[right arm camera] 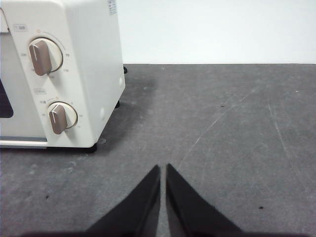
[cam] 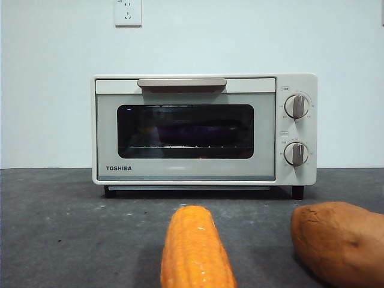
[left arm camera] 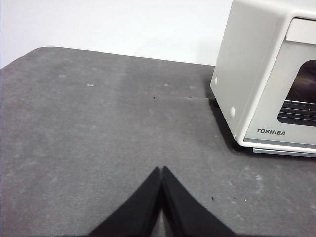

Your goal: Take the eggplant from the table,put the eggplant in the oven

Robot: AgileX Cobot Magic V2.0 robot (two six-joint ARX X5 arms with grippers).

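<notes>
Cream-white oven [cam: 204, 129] standing on the dark grey table [cam: 60, 228] against a pale wall, door closed, bar handle [cam: 182, 83] across the top edge, two grey knobs [cam: 296, 106] one above the other on the side panel. Behind the dark glass, above the wire rack, a dim purple shape, probably the eggplant [cam: 201, 129], too dark to confirm. In front of the oven, an orange-yellow corn cob [cam: 196, 249] and a brown sweet potato [cam: 339, 243] lying apart on the table. Left gripper [left arm camera: 162, 170] with jaws pressed together, empty, over bare table beside the oven. Right gripper [right arm camera: 163, 168] with jaws nearly touching, empty, near the knob side
</notes>
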